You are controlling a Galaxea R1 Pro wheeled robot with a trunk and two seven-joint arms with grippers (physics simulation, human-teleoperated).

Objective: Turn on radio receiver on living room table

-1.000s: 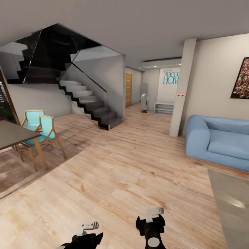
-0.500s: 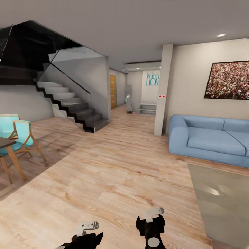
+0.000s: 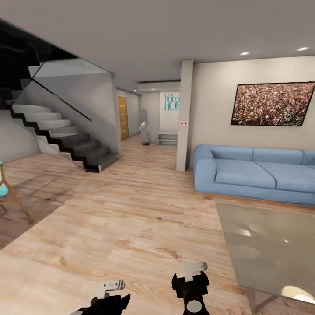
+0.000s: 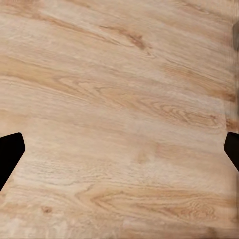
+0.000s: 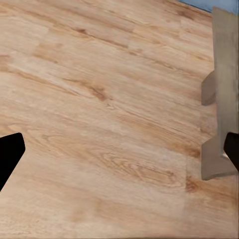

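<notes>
Two grippers low in the head view, left gripper and right gripper, both spread wide over bare wood floor, holding nothing. The table lies ahead to the right, long axis running parallel to the blue sofa; right arm nearer. Radio receiver not yet sighted on the visible glass

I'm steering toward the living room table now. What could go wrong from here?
1. The table sits close on the robot's right, its grey top low and glassy; the base or right claw might clip its near corner while turning.
2. No radio shows on the visible part of the tabletop, so it may lie further along; committing to a stop now risks poor reach.
3. The sofa lies just behind the table, leaving little room there.
</notes>
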